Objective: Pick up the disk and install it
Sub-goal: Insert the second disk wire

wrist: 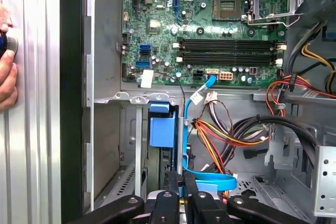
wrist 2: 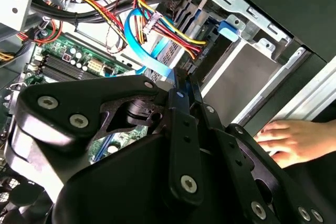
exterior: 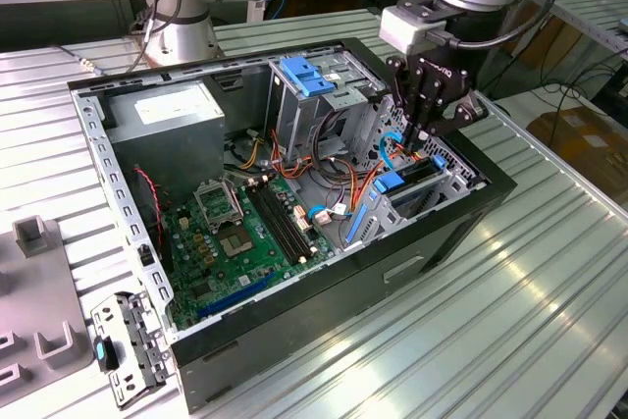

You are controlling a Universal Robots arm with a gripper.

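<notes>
The gripper [exterior: 424, 134] hangs low over the drive bay, jaws pinched together on a blue cable beside the disk [exterior: 417, 176], which sits upright, partly down in the grey metal cage at the computer case's [exterior: 98, 144] front corner. Just beside it loops the glossy blue cable [wrist: 195, 129] among bundled wires; a skewed push could jam the plastic carrier or snag them.

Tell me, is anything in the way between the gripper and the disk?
Yes, probably. In the first wrist view, a blue flat cable runs down right beside the disk in its bay and loops across just ahead of the gripper. Coloured wires bunch close by too.
</notes>
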